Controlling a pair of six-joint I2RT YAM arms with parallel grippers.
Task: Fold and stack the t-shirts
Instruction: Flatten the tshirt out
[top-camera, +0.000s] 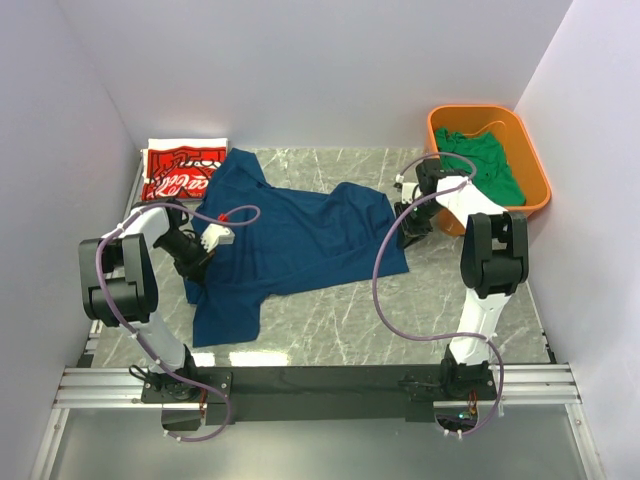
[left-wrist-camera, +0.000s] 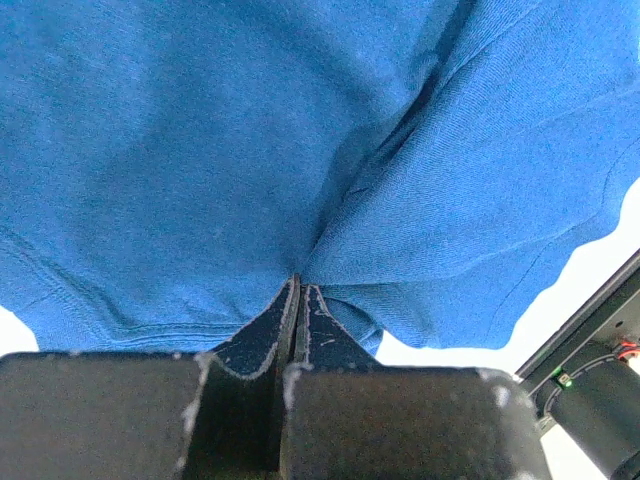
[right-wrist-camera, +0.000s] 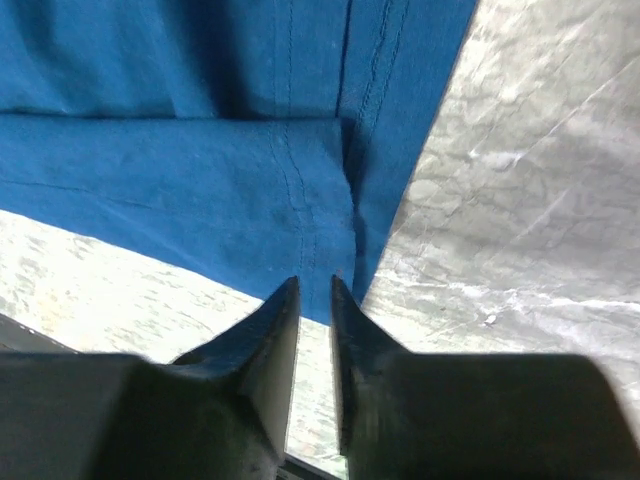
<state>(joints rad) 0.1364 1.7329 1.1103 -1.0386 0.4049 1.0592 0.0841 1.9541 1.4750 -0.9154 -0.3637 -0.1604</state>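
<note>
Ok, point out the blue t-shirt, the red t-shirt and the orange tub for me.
blue t-shirt (top-camera: 300, 240): top external view, middle of its spread body.
red t-shirt (top-camera: 182, 173): top external view, middle of its printed face.
orange tub (top-camera: 470, 109): top external view, far rim.

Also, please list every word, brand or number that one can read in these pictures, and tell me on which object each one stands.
"Coca-Cola": white script on the red t-shirt, at the far left of the table.
White marks above that script: too blurred to read.
No print shows on the blue t-shirt in any view.
No text shows on the green t-shirt or the orange tub.
</note>
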